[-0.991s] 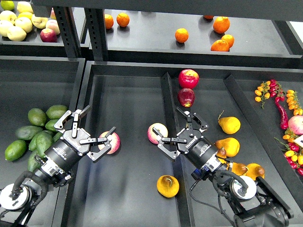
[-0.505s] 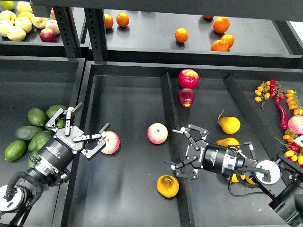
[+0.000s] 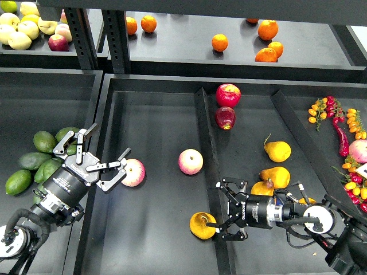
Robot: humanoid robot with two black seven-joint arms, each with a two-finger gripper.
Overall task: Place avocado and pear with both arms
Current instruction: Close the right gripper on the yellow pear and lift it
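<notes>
The wide black metal tray (image 3: 155,137) takes up the middle of the head view, split by a raised black divider strip (image 3: 205,132) running front to back, with a dark upper shelf (image 3: 229,54) behind it carrying round oranges (image 3: 219,42).

The right black arm with its two-finger gripper (image 3: 228,213) has changed most. A second ago it reached up the tray toward the loose pink-yellow apple (image 3: 191,161); now it lies nearly level and lower, its body pointing left across the divider. Its fingers are spread wide, one above and one below, and the tips sit just beside the glossy golden yellow-orange pear (image 3: 202,224), which lies on the tray floor left of the divider, near the front edge. The pear has not moved between frames. Whether the fingertips actually touch it I cannot tell.

The left black arm with its gripper (image 3: 98,157) has slid slightly down and to the left since then. Its fingers are spread too, holding nothing. The lower finger ends just beside a second pink-yellow apple (image 3: 133,172); the upper finger stands over the pile of green fruit at the left.

In that pile, in the left bin, lies the dark green smooth oval avocado (image 3: 33,160), resting among the others and apart from the gripper, with a bright lime-green avocado (image 3: 18,181) below it.

More yellow pears (image 3: 277,151) lie right of the divider.
</notes>
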